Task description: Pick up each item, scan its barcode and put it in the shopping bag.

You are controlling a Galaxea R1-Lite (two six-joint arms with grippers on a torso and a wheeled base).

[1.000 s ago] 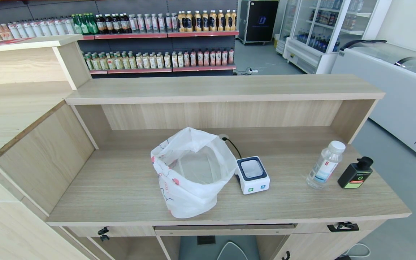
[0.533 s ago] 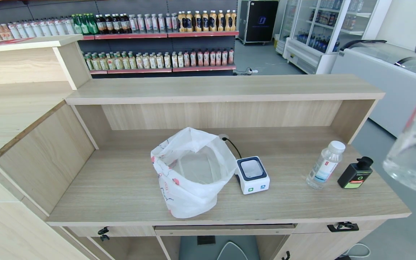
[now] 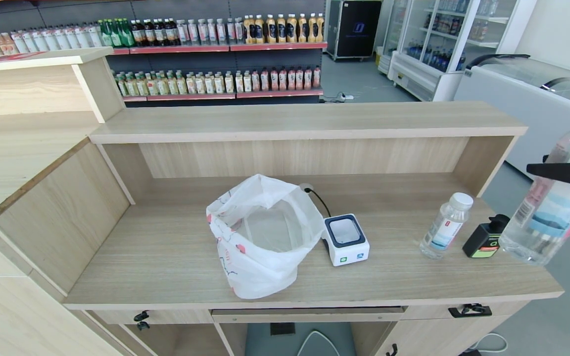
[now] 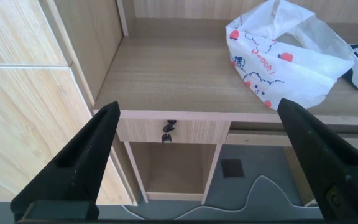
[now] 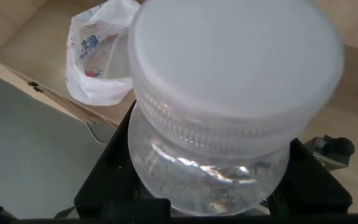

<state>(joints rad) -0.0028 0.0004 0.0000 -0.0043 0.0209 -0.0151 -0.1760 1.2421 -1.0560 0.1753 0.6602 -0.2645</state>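
Your right gripper (image 5: 210, 198) is clamped on a clear plastic water bottle with white cap (image 3: 548, 215), black fingers on both sides of the body just under the neck. In the head view the bottle hangs in the air at the 3 o'clock edge, off the counter's right end. Its long axis is tilted, with the cap toward 1 o'clock and the base toward 7 o'clock. The label faces the camera. In the right wrist view the cap points straight at the lens.

Your left gripper (image 4: 194, 155) has its fingers spread wide with nothing between them. It hangs out in front of the light wooden checkout counter (image 3: 166, 257).

On the counter:
- The white plastic shopping bag with red print (image 3: 260, 237) sits mid-counter with its mouth open upward.
- The white box scanner with dark glass top (image 3: 346, 239) is just beside the bag at its 3 o'clock, window facing up.
- A second clear white-capped bottle (image 3: 446, 225) stands upright well off at the scanner's 3 o'clock.
- A black pump bottle with green label (image 3: 483, 240) stands just beside that one at its 3 o'clock, partly covered by the held bottle's base.
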